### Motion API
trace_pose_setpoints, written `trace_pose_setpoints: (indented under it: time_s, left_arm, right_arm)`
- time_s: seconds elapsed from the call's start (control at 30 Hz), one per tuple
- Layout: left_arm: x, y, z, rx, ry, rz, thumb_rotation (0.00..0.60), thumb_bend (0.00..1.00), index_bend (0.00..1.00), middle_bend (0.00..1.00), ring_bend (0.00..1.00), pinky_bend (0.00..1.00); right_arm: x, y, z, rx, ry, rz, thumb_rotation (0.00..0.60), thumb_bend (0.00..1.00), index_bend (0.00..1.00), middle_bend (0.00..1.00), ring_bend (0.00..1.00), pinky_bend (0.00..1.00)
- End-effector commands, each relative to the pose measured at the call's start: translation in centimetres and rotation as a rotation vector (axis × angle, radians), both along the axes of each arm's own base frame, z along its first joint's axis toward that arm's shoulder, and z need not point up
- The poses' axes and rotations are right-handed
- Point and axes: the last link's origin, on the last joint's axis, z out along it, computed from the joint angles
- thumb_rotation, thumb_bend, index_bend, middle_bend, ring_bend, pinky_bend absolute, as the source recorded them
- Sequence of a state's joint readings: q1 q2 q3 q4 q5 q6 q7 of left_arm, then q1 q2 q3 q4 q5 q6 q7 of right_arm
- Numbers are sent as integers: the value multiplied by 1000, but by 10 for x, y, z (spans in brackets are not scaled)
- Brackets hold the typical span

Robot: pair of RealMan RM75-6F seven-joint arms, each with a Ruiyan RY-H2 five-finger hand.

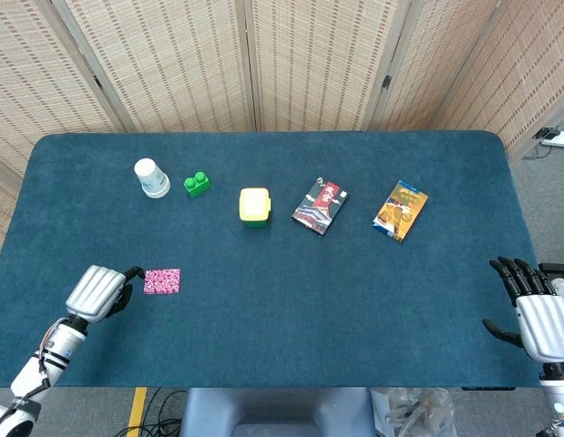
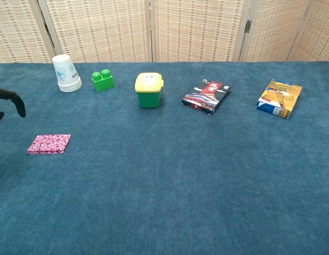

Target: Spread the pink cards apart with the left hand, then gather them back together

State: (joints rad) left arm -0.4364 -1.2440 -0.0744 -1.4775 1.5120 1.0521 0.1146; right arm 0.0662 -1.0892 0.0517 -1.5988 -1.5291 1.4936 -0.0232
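**Left hand beside the pink cards**

The left hand (image 1: 99, 292) hovers just left of the pink cards (image 1: 162, 281), its dark fingers (image 2: 10, 98) curled downward, holding nothing and apart from the stack. The cards lie in one neat pile on the blue table (image 1: 282, 319). Far to the right, the right hand (image 1: 535, 314) rests at the table edge, fingers spread.

Bright, even light — sharp, shadowless

The cards (image 1: 162, 281) are pink with a white speckled pattern, on a dark teal table (image 1: 291, 309). The block (image 1: 197, 184) is green; the small tub (image 1: 254, 206) is green with a yellow lid.
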Motion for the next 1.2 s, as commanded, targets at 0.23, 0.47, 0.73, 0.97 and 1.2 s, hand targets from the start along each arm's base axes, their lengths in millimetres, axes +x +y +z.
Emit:
trace_pose_setpoints:
  time_s: [0.23, 0.47, 0.73, 0.97, 1.2]
  left_arm:
    - [3, 15, -33, -92, 30, 64, 600, 706, 315, 1000, 1000, 1000]
    - [-3, 19, -42, -110, 55, 111, 600, 706, 275, 1000, 1000, 1000]
    - [-14, 19, -47, -137, 77, 174, 600, 705, 254, 1000, 1000, 1000]
    - [-13, 22, -51, -133, 71, 181, 600, 705, 245, 1000, 1000, 1000]
    - [-12, 22, -56, -162, 93, 188, 600, 705, 252, 1000, 1000, 1000]
  right_arm:
    - [0, -1, 1, -1, 1, -4, 600, 174, 109, 135, 90, 153]
    - [-2, -1, 4, -12, 3, -10, 600, 175, 109, 135, 90, 153]
    - [1, -4, 8, -22, 10, -3, 600, 176, 109, 136, 90, 153]
    - [1, -4, 8, -17, 8, -8, 600, 175, 109, 136, 90, 153]
    - [-1, -3, 6, -9, 4, -19, 600, 176, 109, 136, 91, 153]
